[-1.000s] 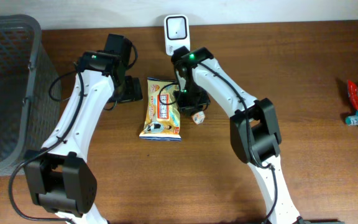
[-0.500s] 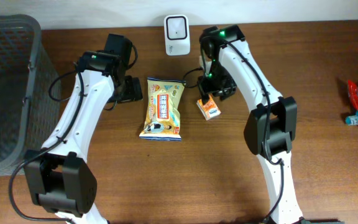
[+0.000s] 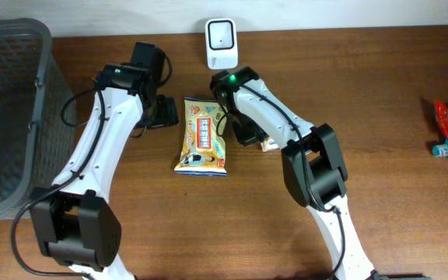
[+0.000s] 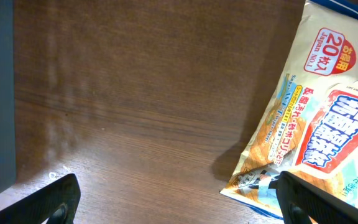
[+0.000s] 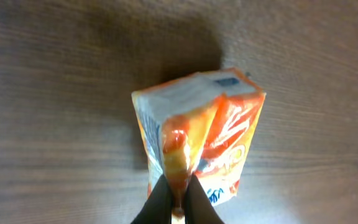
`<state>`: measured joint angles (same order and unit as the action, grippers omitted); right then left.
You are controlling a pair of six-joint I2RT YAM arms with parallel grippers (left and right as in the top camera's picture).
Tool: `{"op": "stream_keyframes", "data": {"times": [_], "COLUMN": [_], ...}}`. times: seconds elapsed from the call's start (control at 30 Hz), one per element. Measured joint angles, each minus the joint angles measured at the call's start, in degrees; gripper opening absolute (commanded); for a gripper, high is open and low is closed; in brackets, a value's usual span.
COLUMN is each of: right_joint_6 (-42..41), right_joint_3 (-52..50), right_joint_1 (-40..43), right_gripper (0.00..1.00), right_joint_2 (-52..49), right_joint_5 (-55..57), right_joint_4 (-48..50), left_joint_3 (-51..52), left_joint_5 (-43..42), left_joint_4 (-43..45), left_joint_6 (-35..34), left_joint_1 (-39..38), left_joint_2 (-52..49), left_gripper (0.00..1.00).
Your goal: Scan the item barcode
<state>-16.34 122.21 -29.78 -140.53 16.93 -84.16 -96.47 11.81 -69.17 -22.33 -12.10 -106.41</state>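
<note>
At worktop (image 3: 395, 117) centre: snack bag (image 3: 201, 137), orange packet (image 5: 197, 137).
Right pincer (image 5: 178, 200): clamped on packet flap.
Left pincer (image 4: 179, 202): spread wide, empty.

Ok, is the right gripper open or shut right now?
Shut. In the wrist view the right gripper pinches a thin flap of the orange pack, fingertips together with no gap.

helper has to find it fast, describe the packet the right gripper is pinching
Find the white scanner at the back of the table; in front of it lies a cream snack bag. Beside that bag, under the right arm, sits a packet with its top fold pinched in the right gripper. Like the flat bag, it is soft and bright orange.
</note>
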Motion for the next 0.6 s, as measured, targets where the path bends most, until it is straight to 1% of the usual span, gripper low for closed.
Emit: {"op": "stream_keyframes", "data": {"times": [0.03, 0.07, 0.1, 0.13, 0.17, 0.2, 0.23, 0.3, 0.37, 0.4, 0.43, 0.47, 0.5, 0.53, 0.57, 0.6], "right_joint_6": [0.0, 1.0, 3.1, 7.2, 10.4, 14.8, 17.6, 20.8, 20.8, 20.3, 18.8, 17.4, 16.4, 16.1, 15.8, 15.6], "right_joint_3": [3.8, 9.5, 14.4, 18.4, 18.7, 17.3, 14.6, 4.2, -4.4, -7.2, -10.7, -12.3, -12.7, -12.5, -10.2, -8.8], "right_joint_1": [0.6, 1.7, 3.5, 6.1, 8.0, 10.4, 11.6, 12.5, 13.5, 14.5, 17.2, 20.5, 24.3, 26.6, 29.1, 29.9], "right_gripper": [0.04, 0.04, 0.04, 0.04, 0.04, 0.04, 0.04, 0.05, 0.09, 0.14, 0.29, 0.36, 0.41, 0.45, 0.57, 0.67], "right_joint_2": [-0.3, -0.4, -0.1, 0.3, 0.5, 0.5, 0.6, 0.6, 0.6, 0.7, 0.7, 0.7, 0.7, 0.8, 0.9, 1.0], "right_joint_5": [-2.6, -7.7, -13.7, -23.8, -30.9, -41.2, -47.6, -56.3, -59.8, -60.5, -61.1, -59.1, -53.8, -51.1, -46.5, -45.1], "right_joint_4": [-3.1, -6.7, -8.1, -8.9, -8.7, -8.3, -7.0, -2.2, 4.0, 6.5, 8.6, 8.9, 7.9, 5.5, 0.9, 0.1], "left_joint_3": [0.0, 0.0, 0.0, 0.0, 0.0, 0.0, 0.0, 0.0, 0.0, 0.0, 0.0, 0.0, 0.0, 0.0, 0.0, 0.0], "left_joint_5": [0.0, 0.0, 0.0, 0.0, 0.0, 0.0, 0.0, 0.0, 0.0, 0.0, 0.0, 0.0, 0.0, 0.0, 0.0, 0.0], "left_joint_4": [0.0, -0.1, -0.2, -0.1, 0.0, 0.0, 0.0, 0.0, 0.0, 0.0, -0.1, 0.0, 0.0, 0.0, 0.1, 0.0], "left_joint_6": [0.0, 0.0, 0.0, 0.0, 0.0, 0.0, 0.0, 0.0, 0.0, 0.0, 0.0, 0.0, 0.0, 0.0, 0.0, 0.0], "left_joint_1": [0.0, 0.0, 0.0, 0.0, 0.0, 0.0, 0.0, 0.0, 0.0, 0.0, 0.0, 0.0, 0.0, 0.0, 0.0, 0.0], "left_joint_2": [0.0, 0.0, 0.0, 0.0, 0.0, 0.0, 0.0, 0.0, 0.0, 0.0, 0.0, 0.0, 0.0, 0.0, 0.0, 0.0], "left_gripper": [0.99, 0.99, 0.99, 0.99, 0.99, 0.99, 0.99, 0.99, 0.99, 0.99, 0.99, 0.99, 0.99, 0.99, 0.99, 0.99]}}
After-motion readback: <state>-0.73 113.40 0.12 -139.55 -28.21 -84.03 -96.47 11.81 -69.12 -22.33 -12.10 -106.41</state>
